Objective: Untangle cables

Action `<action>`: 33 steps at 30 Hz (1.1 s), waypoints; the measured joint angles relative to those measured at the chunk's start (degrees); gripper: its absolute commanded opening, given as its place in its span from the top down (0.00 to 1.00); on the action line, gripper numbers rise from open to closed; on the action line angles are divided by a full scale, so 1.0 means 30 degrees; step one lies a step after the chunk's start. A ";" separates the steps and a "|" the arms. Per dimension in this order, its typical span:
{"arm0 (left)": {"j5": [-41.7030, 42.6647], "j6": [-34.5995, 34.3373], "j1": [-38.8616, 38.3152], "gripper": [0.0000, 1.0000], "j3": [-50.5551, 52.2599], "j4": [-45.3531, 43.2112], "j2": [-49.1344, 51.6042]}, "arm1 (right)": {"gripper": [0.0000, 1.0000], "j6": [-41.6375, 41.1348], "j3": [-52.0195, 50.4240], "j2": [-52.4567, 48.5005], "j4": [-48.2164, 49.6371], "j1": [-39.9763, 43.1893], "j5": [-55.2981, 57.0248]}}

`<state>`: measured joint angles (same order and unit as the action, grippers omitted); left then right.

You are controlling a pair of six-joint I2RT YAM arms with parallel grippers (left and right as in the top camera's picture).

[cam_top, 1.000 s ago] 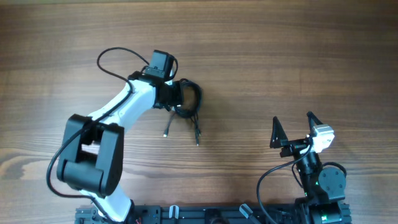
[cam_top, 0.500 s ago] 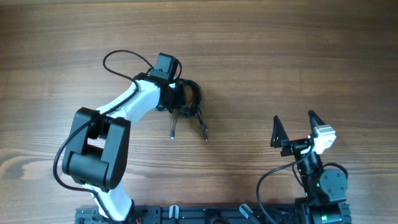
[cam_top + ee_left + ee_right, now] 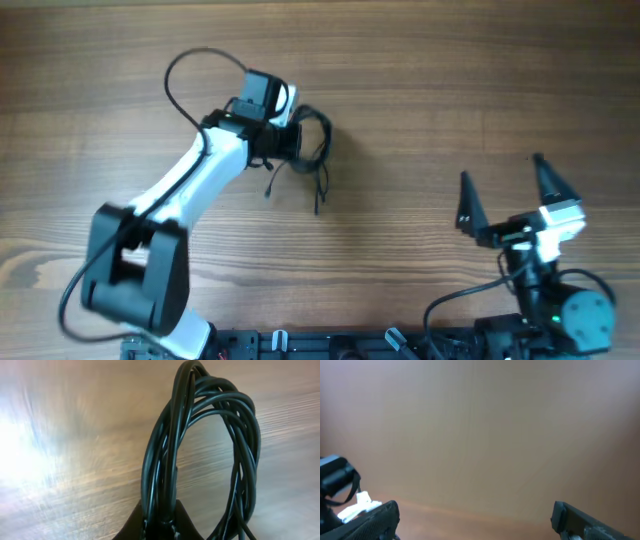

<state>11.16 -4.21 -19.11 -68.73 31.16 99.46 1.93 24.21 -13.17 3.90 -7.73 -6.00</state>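
Observation:
The cables [image 3: 313,150] are a bundle of thin black cords looped together, with two loose ends hanging toward the table front [image 3: 318,200]. My left gripper [image 3: 290,142] is shut on the bundle and holds it over the wooden table. In the left wrist view the loop of cables [image 3: 210,450] rises straight out of the shut jaws [image 3: 162,522]. My right gripper [image 3: 505,195] is open and empty at the front right, far from the cables. In the right wrist view its open jaws [image 3: 475,515] frame mostly a blurred plain wall.
The wooden table [image 3: 450,90] fills the overhead view. A thicker black arm wire [image 3: 190,70] loops up behind the left arm. The arm bases stand along the front edge [image 3: 330,345].
My left gripper has lifted and swung the cable bundle slightly back and to the right. My right arm has moved to the right and its gripper has risen toward the camera.

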 measured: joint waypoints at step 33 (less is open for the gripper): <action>1.6946 0.1523 0.5377 0.96 -0.0882 -0.2106 -0.2994 | 0.18 -0.5705 1.5737 -2.3802 -0.8575 -0.1297 -1.6436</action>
<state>62.00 0.36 -2.98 -71.37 24.84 90.48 -15.18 71.42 -84.58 -21.82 -11.62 -55.31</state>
